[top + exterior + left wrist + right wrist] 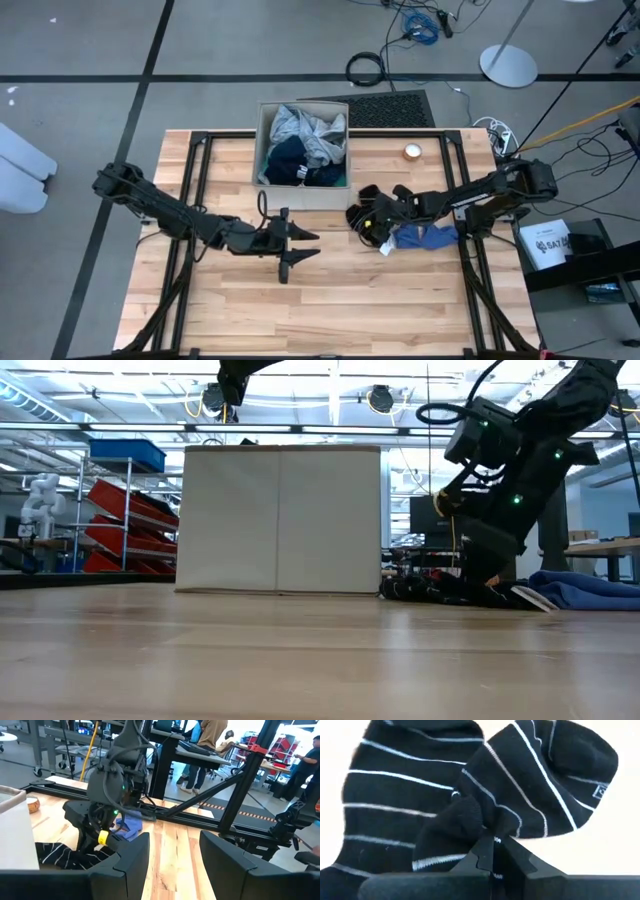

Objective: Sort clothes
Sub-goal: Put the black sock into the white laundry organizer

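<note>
The striped black socks (470,785) lie on the table just right of the beige box (300,150); they also show in the high view (362,215). My right gripper (493,852) slants down onto them and is shut on them. A small blue piece (425,237) lies flat on the table beside the socks, toward the right edge. Inside the box are grey (305,128) and navy (292,165) garments. My left gripper (312,246) hovers level near the table's middle, open, holding nothing and pointing toward the socks. My right gripper pinches a raised fold of the black sock fabric (487,822) between its two fingertips. It comes from above, slanting down from the table's right side. The rest of the socks lie spread on the table.
The beige box (280,520) stands at the table's far middle. A small round roll (412,152) lies right of it. Black frame rails (190,180) run along both sides of the table. Bare wood lies toward the near edge. People stand in the room beyond.
</note>
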{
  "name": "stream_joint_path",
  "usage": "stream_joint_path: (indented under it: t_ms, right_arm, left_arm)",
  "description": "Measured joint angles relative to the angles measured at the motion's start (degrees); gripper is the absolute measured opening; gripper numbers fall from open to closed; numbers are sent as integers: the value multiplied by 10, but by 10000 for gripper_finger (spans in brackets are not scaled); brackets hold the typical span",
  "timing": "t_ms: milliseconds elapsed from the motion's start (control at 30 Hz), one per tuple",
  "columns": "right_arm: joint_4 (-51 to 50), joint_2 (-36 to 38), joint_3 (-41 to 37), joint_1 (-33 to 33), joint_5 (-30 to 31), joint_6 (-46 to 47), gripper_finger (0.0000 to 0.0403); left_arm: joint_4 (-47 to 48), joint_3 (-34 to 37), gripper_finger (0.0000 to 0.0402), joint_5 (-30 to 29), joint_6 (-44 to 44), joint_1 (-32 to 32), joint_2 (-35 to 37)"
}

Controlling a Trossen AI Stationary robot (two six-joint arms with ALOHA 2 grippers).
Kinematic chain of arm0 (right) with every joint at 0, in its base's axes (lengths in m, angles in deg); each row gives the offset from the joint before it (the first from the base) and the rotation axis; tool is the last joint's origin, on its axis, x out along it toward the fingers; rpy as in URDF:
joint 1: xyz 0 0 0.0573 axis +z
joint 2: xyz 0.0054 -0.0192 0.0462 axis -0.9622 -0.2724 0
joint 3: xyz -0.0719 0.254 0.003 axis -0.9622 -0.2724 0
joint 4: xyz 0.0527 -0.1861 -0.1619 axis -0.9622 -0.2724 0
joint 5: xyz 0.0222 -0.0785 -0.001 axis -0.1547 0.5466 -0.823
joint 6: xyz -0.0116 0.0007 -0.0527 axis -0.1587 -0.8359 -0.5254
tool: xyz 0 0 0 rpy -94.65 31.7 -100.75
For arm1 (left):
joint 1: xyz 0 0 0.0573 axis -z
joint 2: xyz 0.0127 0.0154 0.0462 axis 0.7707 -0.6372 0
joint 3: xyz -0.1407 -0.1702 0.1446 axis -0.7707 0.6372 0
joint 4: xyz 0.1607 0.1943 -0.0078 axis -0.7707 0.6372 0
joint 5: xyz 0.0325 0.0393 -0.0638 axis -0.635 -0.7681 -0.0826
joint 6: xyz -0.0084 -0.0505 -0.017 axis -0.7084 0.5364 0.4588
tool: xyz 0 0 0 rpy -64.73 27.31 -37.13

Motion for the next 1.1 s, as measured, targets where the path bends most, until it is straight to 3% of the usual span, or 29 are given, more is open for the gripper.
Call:
stream_joint_path:
  t_ms: [533, 833, 967, 1100]
  right_arm:
    - [-125, 135, 176, 56, 2, -61, 1]
    - [-102, 145, 287, 132, 2, -113, 0]
    - [-105, 130, 327, 163, 1, -124, 0]
    - [-108, 122, 348, 188, 1, -119, 0]
  left_arm:
    - [1, 0, 182, 15, -5, 0, 0]
    - [-58, 0, 182, 26, -40, 0, 0]
    - [-81, 0, 182, 66, -178, 3, 0]
    - [-76, 0, 182, 98, -430, 17, 0]
